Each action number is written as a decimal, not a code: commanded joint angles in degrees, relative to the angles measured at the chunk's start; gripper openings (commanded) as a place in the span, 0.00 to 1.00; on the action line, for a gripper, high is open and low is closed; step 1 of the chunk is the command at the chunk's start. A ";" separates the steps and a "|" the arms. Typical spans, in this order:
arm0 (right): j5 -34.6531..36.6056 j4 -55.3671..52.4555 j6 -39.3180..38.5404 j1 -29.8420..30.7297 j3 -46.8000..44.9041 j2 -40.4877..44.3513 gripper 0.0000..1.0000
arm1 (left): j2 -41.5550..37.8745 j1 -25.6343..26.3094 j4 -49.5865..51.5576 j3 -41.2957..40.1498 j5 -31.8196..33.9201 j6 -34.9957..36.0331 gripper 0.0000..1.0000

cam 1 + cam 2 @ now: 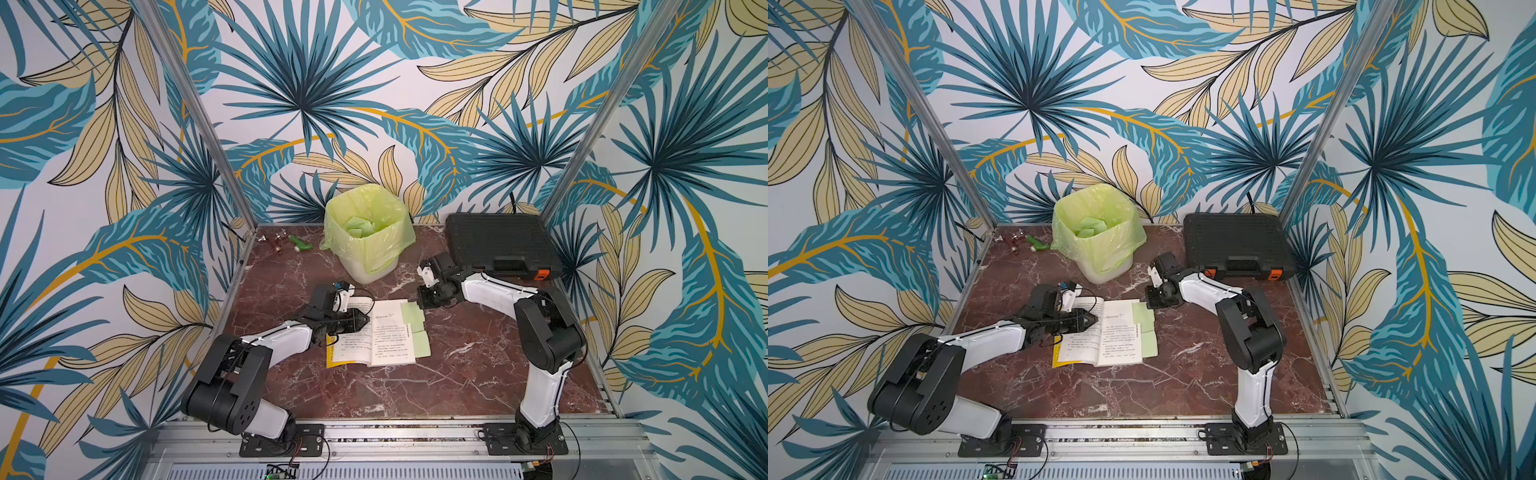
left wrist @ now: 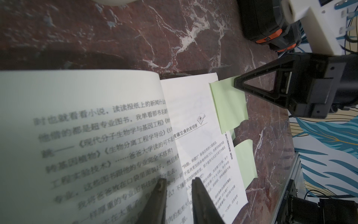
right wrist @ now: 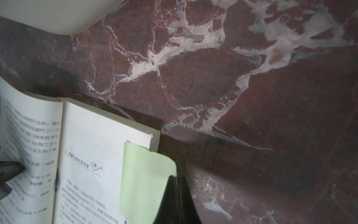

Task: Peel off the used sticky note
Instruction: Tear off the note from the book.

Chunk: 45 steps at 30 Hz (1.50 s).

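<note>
Pale green square paper sticky note (image 1: 412,317) is stuck by one edge to the outer margin of the right-hand page of the open white paperback book (image 1: 376,332), near the page's far corner; most of the note overhangs the page edge over the red-brown marble-patterned tabletop (image 1: 457,374). Judgement: the note is very light, thin and limp, held only by a weak adhesive strip along the page side, so it should come away with little force, but it can crease or tear, and a quick pull could lift the thin page with it. Best hold is the free overhanging edge away from the glue, peeling slowly back across the page. The right gripper (image 1: 421,305), black with triangular fingers, has its jaws together on that free outer edge, as seen in the left wrist view (image 2: 235,83); in the right wrist view the note's corner curls up against the finger. The left gripper (image 1: 362,321) rests on the left-hand page close to the spine with its jaws a little apart, holding nothing, seemingly pinning the book flat. Count: three green notes visible along that page edge, the gripped one plus a narrow tab and a second green note (image 1: 420,344) nearer the robot; one book; two arms; one white bin with a green plastic liner (image 1: 368,232) behind the book, with several green slips inside; one black plastic case (image 1: 500,245) with orange latches.
</note>
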<state>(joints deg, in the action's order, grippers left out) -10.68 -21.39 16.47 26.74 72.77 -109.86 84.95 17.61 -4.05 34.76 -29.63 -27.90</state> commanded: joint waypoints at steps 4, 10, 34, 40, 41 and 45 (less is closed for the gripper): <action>12.66 -1.90 -5.25 5.06 -1.96 4.81 0.00 | 1.10 0.06 0.71 0.92 1.35 0.37 0.29; 20.14 1.02 -7.80 8.86 -5.12 8.24 0.00 | 1.40 0.06 0.71 0.94 1.41 0.33 0.29; 28.94 5.75 -13.15 18.08 -9.72 9.17 0.00 | 2.36 0.05 0.19 1.23 0.80 0.22 0.29; 33.39 4.71 -14.62 18.04 -6.55 8.50 0.00 | 2.20 0.05 0.27 1.14 0.84 0.25 0.29; 33.20 4.72 -14.81 18.08 -6.11 8.25 0.00 | 2.16 0.05 0.23 1.12 0.86 0.22 0.29; 34.93 4.32 -15.43 18.08 -4.63 7.48 0.01 | 1.84 0.06 0.36 0.91 0.84 0.13 0.29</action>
<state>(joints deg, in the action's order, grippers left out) 22.06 -16.16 2.09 44.66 66.74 -101.27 85.89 17.61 -4.34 35.09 -30.13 -27.92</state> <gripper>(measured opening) 0.063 0.285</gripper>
